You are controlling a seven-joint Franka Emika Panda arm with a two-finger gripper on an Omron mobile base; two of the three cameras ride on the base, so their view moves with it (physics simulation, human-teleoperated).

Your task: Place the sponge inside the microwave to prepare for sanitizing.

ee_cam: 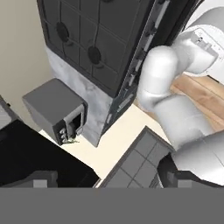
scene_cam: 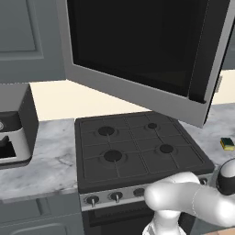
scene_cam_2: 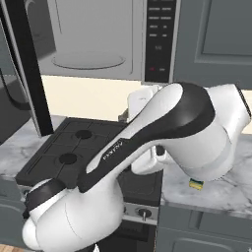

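Simulated kitchen, grey cabinets, cream wall behind. Marble-look grey worktop [scene_cam: 50, 151] runs either side of a black four-burner stove [scene_cam: 133, 147] with a row of knobs along its front edge. The microwave [scene_cam_2: 103, 39] hangs above the stove; its black glass door [scene_cam: 137, 46] is swung wide open toward the left, showing a light grey inside with a round glass turntable [scene_cam_2: 88, 60], nothing on it. Black button panel [scene_cam_2: 160, 37] sits at the microwave's right.

The sponge [scene_cam: 227, 144] lies flat on the worktop to the right of the stove, near the stove's right edge, yellow with the dark green layer on one side. In the right base view it peeks out under the arm's white elbow [scene_cam_2: 196, 184], still on the marble, well apart from the microwave.

A dark grey boxy appliance [scene_cam: 13, 133] stands on the worktop left of the stove, against the wall; the hand view shows it from above too [ee_cam: 54, 109], beside the marble strip and stove.

White arm [scene_cam_2: 162, 128] is folded high in front of the stove. The hand view looks down over stove, worktop edge and a wooden floor [ee_cam: 201, 94]. Fingertips are hard to make out there, probably cropped by the bottom band; jaws read as spread fully apart, holding nothing.
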